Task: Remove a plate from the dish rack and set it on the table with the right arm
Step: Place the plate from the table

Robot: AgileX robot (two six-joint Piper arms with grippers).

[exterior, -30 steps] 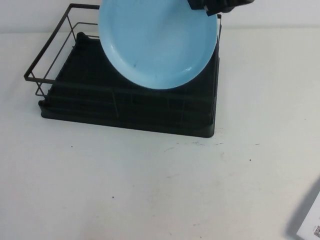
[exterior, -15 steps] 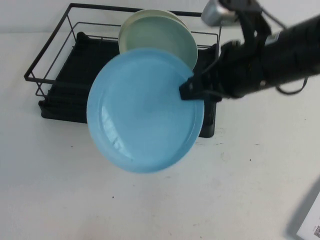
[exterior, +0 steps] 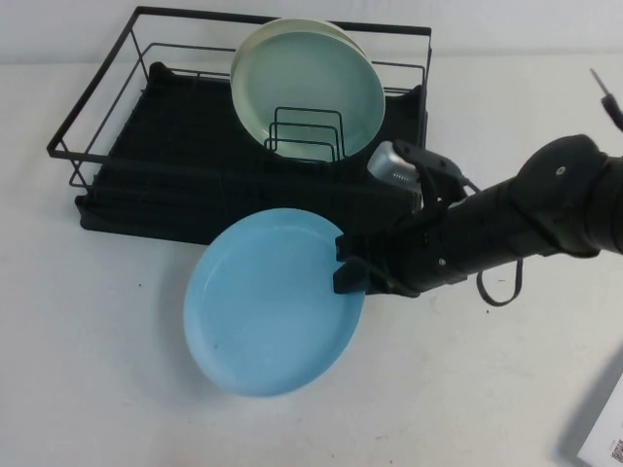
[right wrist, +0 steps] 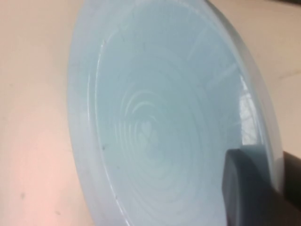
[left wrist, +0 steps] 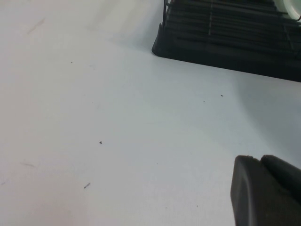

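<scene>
White table point(exterior: 117, 389), plate point(exterior: 268, 302) low, pinched at its rim by my right gripper point(exterior: 352, 268).
Next I lower, release; left gripper point(left wrist: 268, 193) parked, grip unclear.

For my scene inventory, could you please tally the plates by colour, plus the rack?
Light blue plate, rim pinched by the right gripper: 1
Pale green plate: 1
Cream plate, behind it: 1
Black dish rack: 1
Total: 4

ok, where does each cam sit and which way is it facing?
High: raised on the robot's side, angled down at the table; right arm, right tool gripping the plate.
Left wrist: low over table, facing the dish rack; left tool at the edge.
Right wrist: looks across the plate; fingertip shows.
Shared: plate, rack.
</scene>
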